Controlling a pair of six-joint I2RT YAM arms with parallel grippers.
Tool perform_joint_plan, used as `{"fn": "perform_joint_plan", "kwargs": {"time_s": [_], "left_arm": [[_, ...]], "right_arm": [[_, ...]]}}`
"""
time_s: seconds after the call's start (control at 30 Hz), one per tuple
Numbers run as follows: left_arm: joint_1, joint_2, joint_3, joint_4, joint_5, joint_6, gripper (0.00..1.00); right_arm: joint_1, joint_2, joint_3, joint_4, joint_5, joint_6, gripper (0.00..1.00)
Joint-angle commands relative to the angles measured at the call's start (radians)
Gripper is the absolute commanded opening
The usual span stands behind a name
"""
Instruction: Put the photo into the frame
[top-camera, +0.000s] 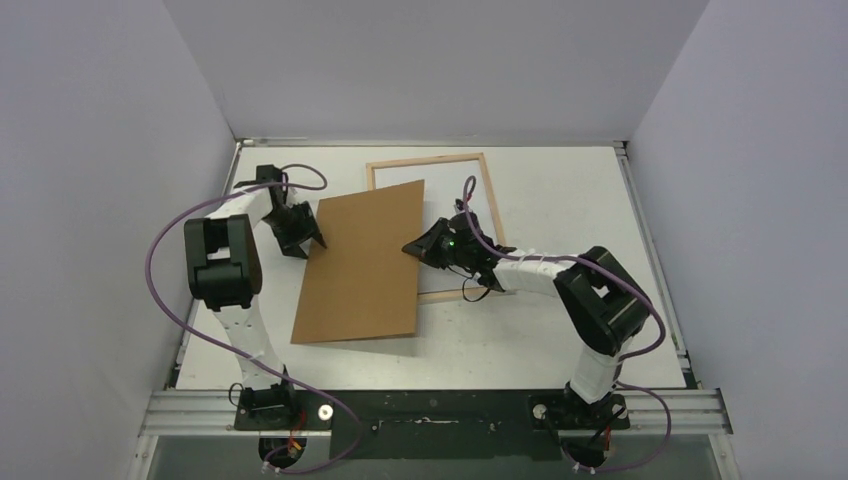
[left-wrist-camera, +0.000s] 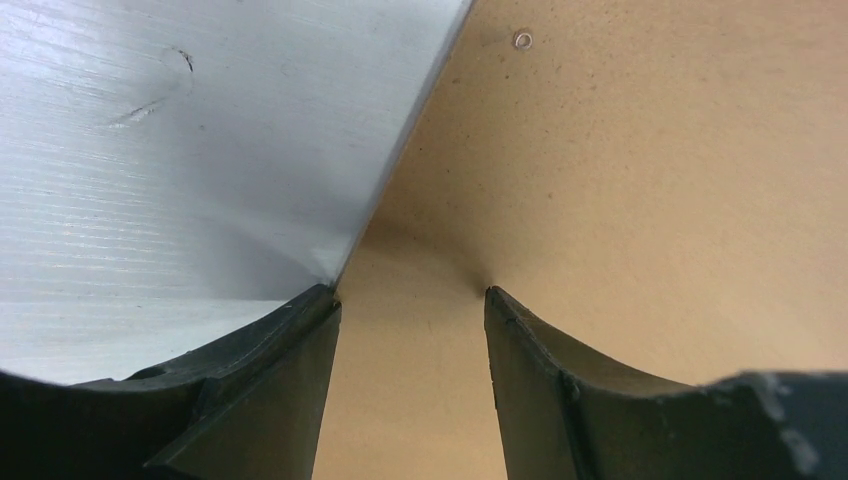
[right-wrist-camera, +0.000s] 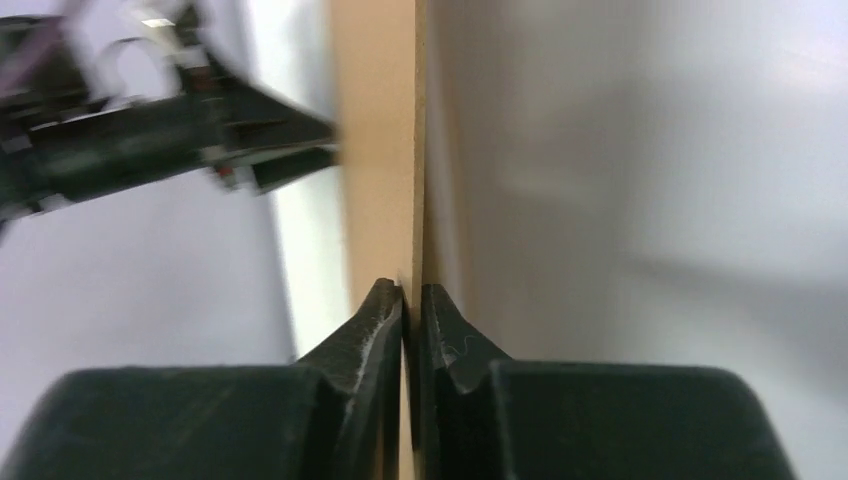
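A plain brown backing board (top-camera: 365, 265) lies slanted across the table and covers the left part of the frame (top-camera: 493, 200), which rests pale wood side up at the back. My right gripper (top-camera: 412, 246) is shut on the board's right edge; in the right wrist view the thin board (right-wrist-camera: 375, 150) runs between the closed fingers of that gripper (right-wrist-camera: 411, 290). At the board's left edge, my left gripper (top-camera: 318, 240) stands open. In the left wrist view its fingertips sit against the board (left-wrist-camera: 620, 200), the gripper (left-wrist-camera: 410, 292) empty. No photo is in sight.
White table surface (left-wrist-camera: 150, 180) shows left of the board's edge. Grey walls close in the table on three sides. The left arm's gripper (right-wrist-camera: 200, 140) appears blurred in the right wrist view.
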Motion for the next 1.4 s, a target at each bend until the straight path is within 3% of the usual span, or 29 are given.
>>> {"fn": "perform_joint_plan", "kwargs": {"time_s": [0.0, 0.47, 0.57, 0.83, 1.1, 1.37], "left_arm": [[-0.014, 0.022, -0.027, -0.064, -0.046, 0.007, 0.54], [0.027, -0.229, 0.252, -0.271, -0.234, 0.011, 0.65], [0.044, -0.282, 0.312, -0.302, -0.241, 0.015, 0.68], [0.067, -0.368, 0.432, -0.373, -0.199, 0.038, 0.73], [0.069, -0.459, 0.585, -0.371, -0.043, 0.030, 0.88], [0.031, -0.514, 0.644, -0.238, 0.161, -0.114, 0.87]], "right_arm": [[0.014, -0.084, 0.028, 0.129, 0.009, -0.026, 0.00], [0.074, -0.129, 0.335, -0.107, -0.020, -0.233, 0.00], [0.081, -0.115, 0.397, -0.095, -0.079, -0.213, 0.00], [0.084, -0.163, 0.500, -0.164, -0.092, -0.202, 0.00], [0.079, -0.232, 0.654, -0.522, 0.023, -0.368, 0.00], [0.077, -0.275, 0.863, -0.821, 0.191, -0.568, 0.00]]}}
